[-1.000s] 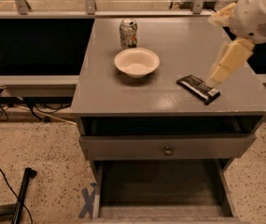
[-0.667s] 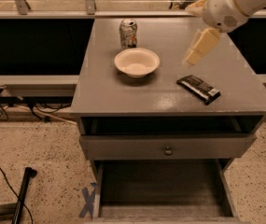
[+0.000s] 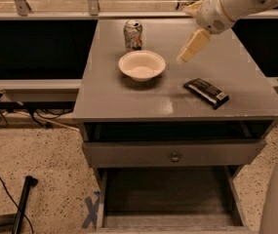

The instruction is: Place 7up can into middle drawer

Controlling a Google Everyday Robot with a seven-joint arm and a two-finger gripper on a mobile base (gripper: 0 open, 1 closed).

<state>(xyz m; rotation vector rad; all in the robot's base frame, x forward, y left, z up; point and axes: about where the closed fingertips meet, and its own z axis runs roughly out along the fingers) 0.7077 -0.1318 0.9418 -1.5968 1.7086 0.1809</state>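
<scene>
The 7up can [image 3: 132, 34] stands upright at the far left of the grey cabinet top [image 3: 129, 99], just behind a cream bowl [image 3: 142, 65]. My gripper [image 3: 192, 47] hangs above the top, right of the bowl and to the right of the can, apart from both, and I see nothing in it. The middle drawer [image 3: 101, 196] is pulled out at the bottom of the view, showing its grey side walls and a bare dark floor.
A dark snack bar [image 3: 206, 92] lies on the right front of the top. A closed drawer front with a small round knob [image 3: 175, 157] sits above the open drawer. A dark slot runs under the top. Cables and a black pole [image 3: 22, 204] lie on the floor at left.
My arm has swung left and toward the back, from above the snack bar to a spot right of the bowl, closer to the can. The can, bowl and bar have not moved.
</scene>
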